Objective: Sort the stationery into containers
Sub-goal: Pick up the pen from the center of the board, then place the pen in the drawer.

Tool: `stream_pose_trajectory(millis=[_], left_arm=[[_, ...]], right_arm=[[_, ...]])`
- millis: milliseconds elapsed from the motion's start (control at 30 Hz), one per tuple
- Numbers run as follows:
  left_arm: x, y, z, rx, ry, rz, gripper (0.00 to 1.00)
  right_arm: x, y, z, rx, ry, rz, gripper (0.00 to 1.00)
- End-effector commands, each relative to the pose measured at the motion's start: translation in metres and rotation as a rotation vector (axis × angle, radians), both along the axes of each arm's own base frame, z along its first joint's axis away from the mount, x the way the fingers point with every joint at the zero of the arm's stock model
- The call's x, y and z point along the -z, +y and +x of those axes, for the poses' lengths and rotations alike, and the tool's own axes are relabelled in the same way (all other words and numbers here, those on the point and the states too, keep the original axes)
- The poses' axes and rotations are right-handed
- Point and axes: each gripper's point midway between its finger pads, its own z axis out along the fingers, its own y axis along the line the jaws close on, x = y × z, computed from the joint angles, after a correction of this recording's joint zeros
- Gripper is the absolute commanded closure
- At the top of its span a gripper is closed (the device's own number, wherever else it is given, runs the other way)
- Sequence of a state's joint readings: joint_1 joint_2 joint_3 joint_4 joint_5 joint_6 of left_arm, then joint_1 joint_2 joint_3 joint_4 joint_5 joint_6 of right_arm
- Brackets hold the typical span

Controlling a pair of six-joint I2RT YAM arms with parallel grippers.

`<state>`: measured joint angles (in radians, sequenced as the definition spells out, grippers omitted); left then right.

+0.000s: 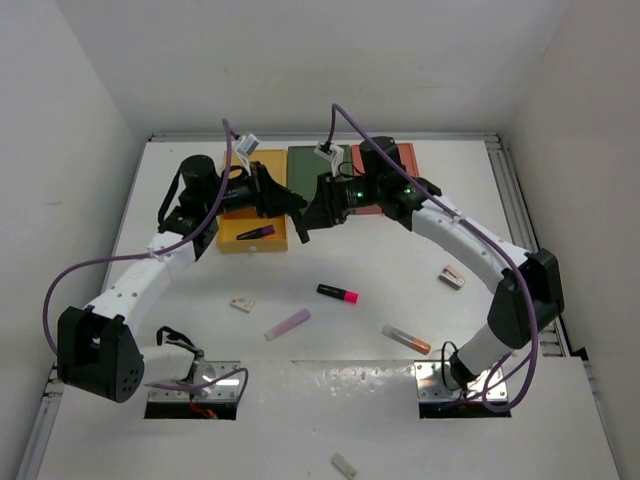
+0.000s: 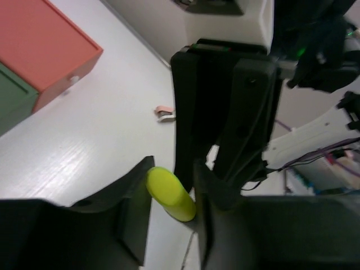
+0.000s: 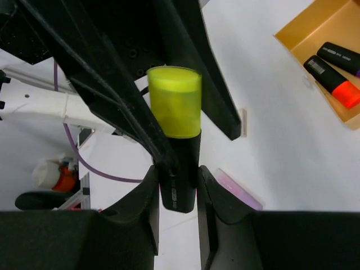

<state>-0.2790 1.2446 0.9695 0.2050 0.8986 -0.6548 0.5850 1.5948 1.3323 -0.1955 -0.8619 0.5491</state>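
A black marker with a yellow cap (image 3: 174, 101) is held in the air between my two grippers, in front of the boxes. My right gripper (image 3: 177, 169) is shut on its black body. My left gripper (image 2: 171, 169) is closing around the yellow cap (image 2: 169, 191). In the top view the two grippers meet tip to tip, left (image 1: 293, 210) and right (image 1: 309, 218), and hide most of the marker. The mustard yellow drawer (image 1: 250, 246) stands open with a purple-capped marker (image 1: 257, 232) inside. The right wrist view shows an orange-capped marker (image 3: 343, 93) in it too. The dark green box (image 1: 305, 160) and the salmon red box (image 1: 405, 155) stand beside it.
On the table lie a pink-capped marker (image 1: 338, 293), a lilac stick (image 1: 287, 323), a clear orange-tipped tube (image 1: 406, 339) and two erasers (image 1: 241, 303) (image 1: 452, 277). A pale stub (image 1: 344, 464) lies on the near ledge.
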Motion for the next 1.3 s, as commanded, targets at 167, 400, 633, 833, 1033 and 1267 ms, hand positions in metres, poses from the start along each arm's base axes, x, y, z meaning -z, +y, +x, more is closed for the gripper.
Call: stream_pose_trajectory(millis=[167, 400, 633, 833, 1033, 1267], left_arm=[[-0.001, 0.018, 0.007, -0.010, 0.018, -0.023, 0.99], [0.056, 0.069, 0.053, -0.117, 0.061, 0.367, 1.00], [0.101, 0.136, 0.122, -0.211, -0.092, 0.969, 1.00], [0.146, 0.151, 0.130, -0.135, -0.046, 1.116, 1.00], [0.172, 0.155, 0.133, -0.063, -0.067, 1.227, 0.93], [0.197, 0.141, 0.131, 0.024, -0.064, 1.246, 0.86]], right_arm=[[-0.019, -0.004, 0.010, 0.013, -0.052, 0.033, 0.71], [0.049, -0.048, 0.039, 0.089, -0.189, -0.282, 0.53], [0.142, -0.073, 0.018, -0.056, -0.262, -0.714, 0.54], [0.193, -0.085, -0.003, -0.049, -0.241, -0.791, 0.45], [0.220, -0.090, -0.002, -0.009, -0.254, -0.844, 0.35], [0.236, -0.094, -0.008, -0.051, -0.273, -0.874, 0.35]])
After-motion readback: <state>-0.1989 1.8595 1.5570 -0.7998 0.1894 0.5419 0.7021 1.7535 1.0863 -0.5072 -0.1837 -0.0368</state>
